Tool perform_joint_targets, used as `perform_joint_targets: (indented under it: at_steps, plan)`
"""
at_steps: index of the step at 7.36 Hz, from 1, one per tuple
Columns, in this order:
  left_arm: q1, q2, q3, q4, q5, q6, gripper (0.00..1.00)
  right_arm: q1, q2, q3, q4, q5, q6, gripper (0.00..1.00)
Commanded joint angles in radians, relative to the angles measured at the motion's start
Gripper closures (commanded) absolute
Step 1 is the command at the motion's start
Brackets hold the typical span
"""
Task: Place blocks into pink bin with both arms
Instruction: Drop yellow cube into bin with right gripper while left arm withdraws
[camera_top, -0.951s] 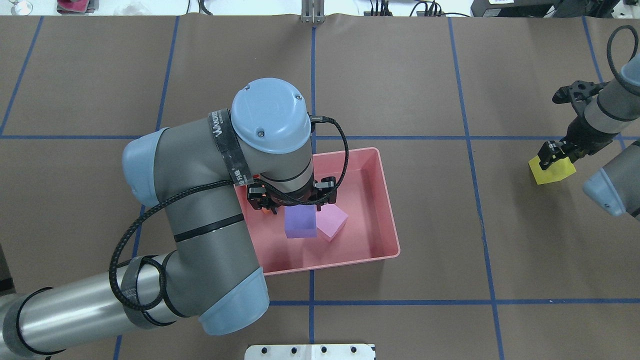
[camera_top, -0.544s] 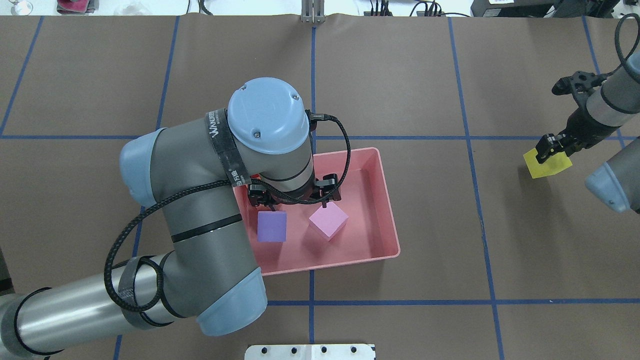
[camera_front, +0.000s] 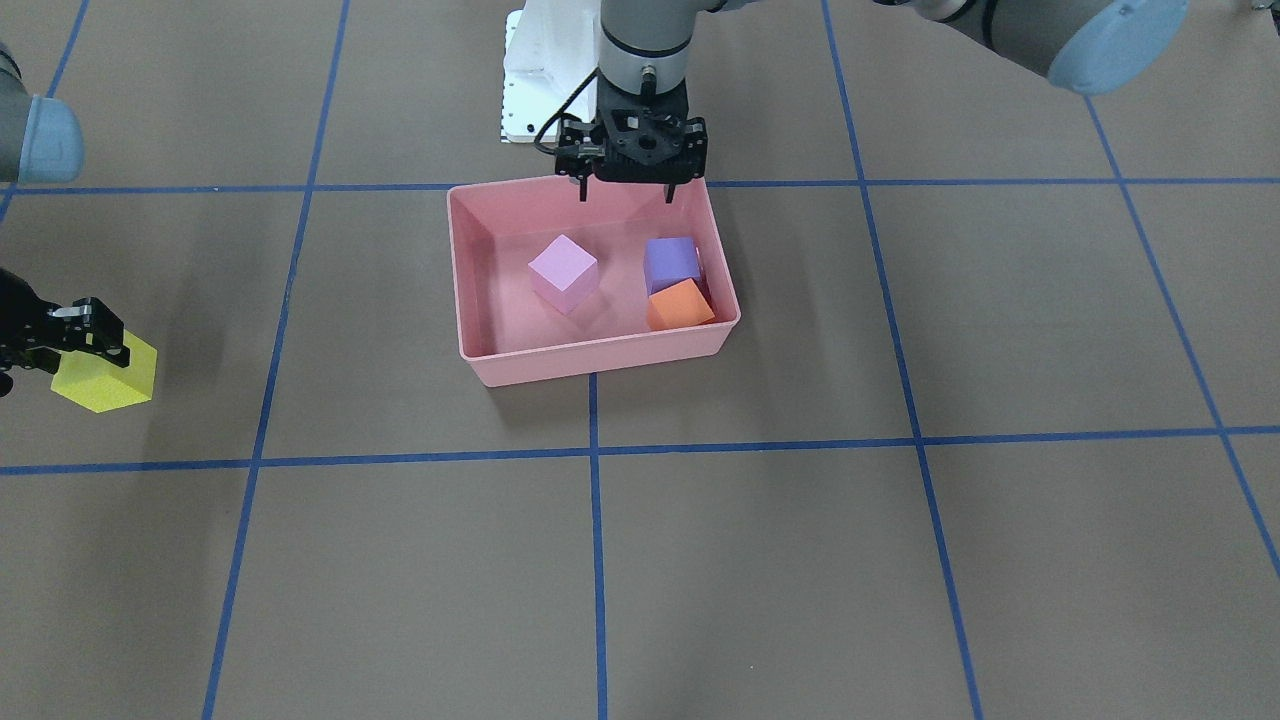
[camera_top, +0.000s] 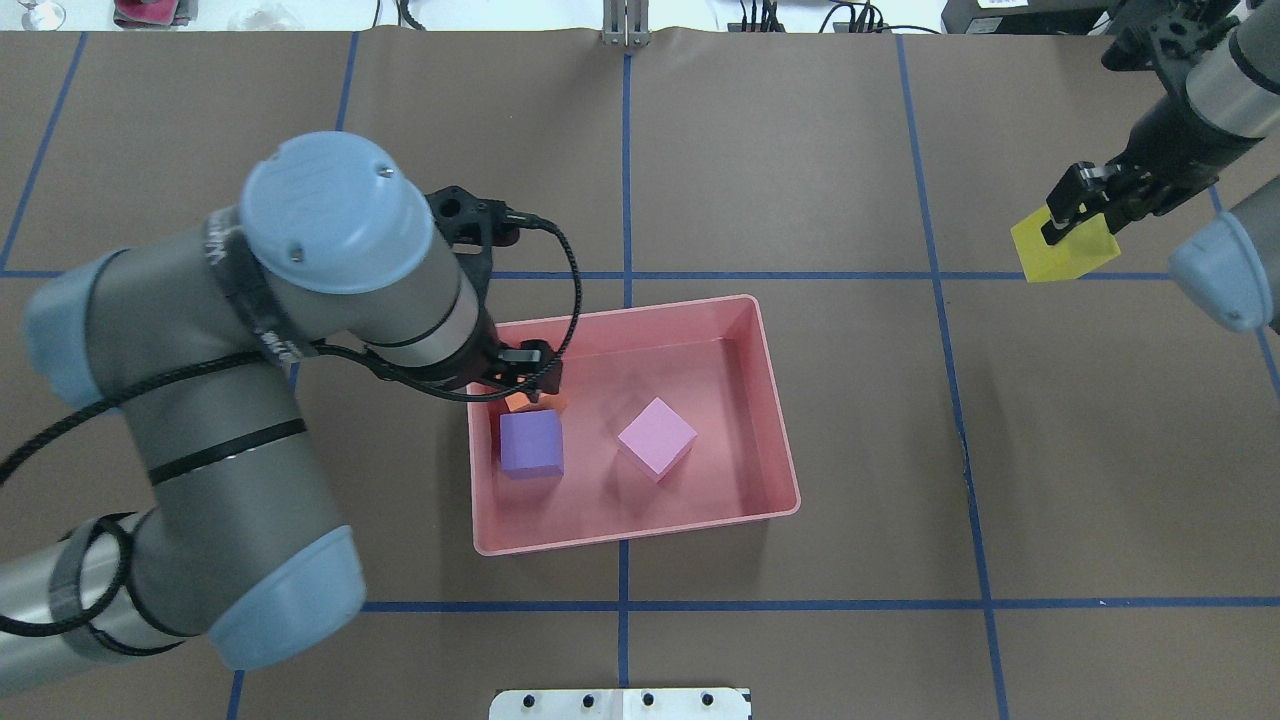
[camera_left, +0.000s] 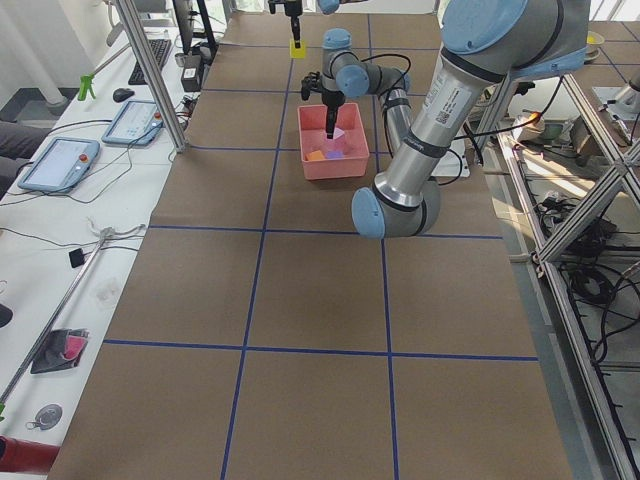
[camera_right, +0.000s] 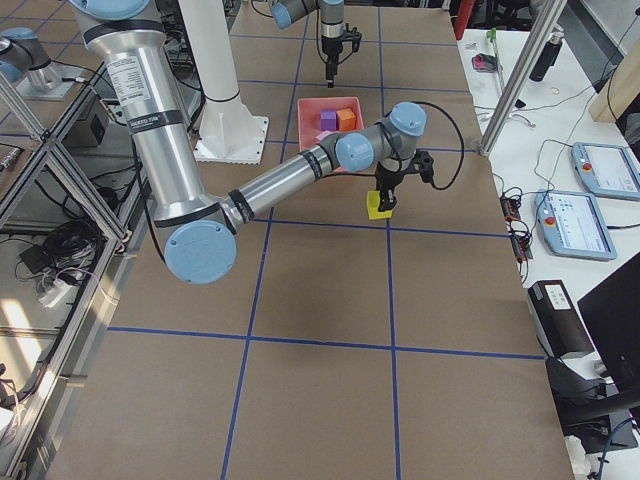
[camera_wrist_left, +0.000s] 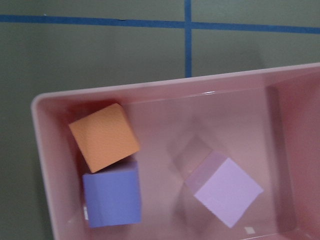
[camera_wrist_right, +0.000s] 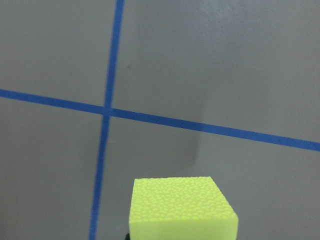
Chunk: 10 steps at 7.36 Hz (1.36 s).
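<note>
The pink bin (camera_front: 590, 352) sits mid-table and holds the purple block (camera_front: 671, 262), the orange block (camera_front: 680, 304) touching it, and the light pink block (camera_front: 563, 272) apart from them. All three also show in the left wrist view: orange (camera_wrist_left: 104, 136), purple (camera_wrist_left: 112, 197), light pink (camera_wrist_left: 228, 190). My left gripper (camera_front: 627, 192) hangs open and empty over the bin's left edge. My right gripper (camera_top: 1075, 205) is shut on the yellow block (camera_top: 1065, 248), held above the table far right of the bin (camera_top: 640, 530).
The white base plate (camera_top: 620, 703) lies at the robot-side table edge. Blue tape lines grid the brown table cover. My left arm's elbow (camera_top: 330, 215) looms over the bin's left side. Tablets (camera_left: 60, 163) lie on a side bench.
My left gripper let go of the purple block, which now lies beside the orange one, and the arm swung left. My right gripper has carried the yellow block toward the far table edge.
</note>
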Motion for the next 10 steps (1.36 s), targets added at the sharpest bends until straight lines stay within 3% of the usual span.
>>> perform_joint_targets:
  at_steps: [1,2,4,6,8,9,10]
  plan:
    - [-0.13,0.232,-0.113,-0.004,-0.029,0.242,0.0,-0.097,0.128,0.106,-0.147,-0.007,0.12,1.0]
    - [-0.196,0.269,-0.113,-0.008,-0.09,0.329,0.0,-0.193,0.2,0.112,-0.139,-0.047,0.311,1.0]
    - [-0.291,0.306,-0.11,-0.011,-0.168,0.426,0.0,-0.397,0.238,0.12,0.041,-0.211,0.655,1.0]
    - [-0.299,0.311,-0.102,-0.011,-0.169,0.434,0.0,-0.499,0.239,0.13,0.064,-0.314,0.766,1.0]
    - [-0.299,0.311,-0.101,-0.011,-0.169,0.433,0.0,-0.53,0.239,0.134,0.064,-0.314,0.799,1.0]
    - [-0.299,0.311,-0.101,-0.011,-0.169,0.433,0.0,-0.533,0.238,0.132,0.064,-0.308,0.799,0.92]
    - [-0.302,0.311,-0.101,-0.011,-0.167,0.433,0.0,-0.542,0.236,0.135,0.064,-0.323,0.797,0.01]
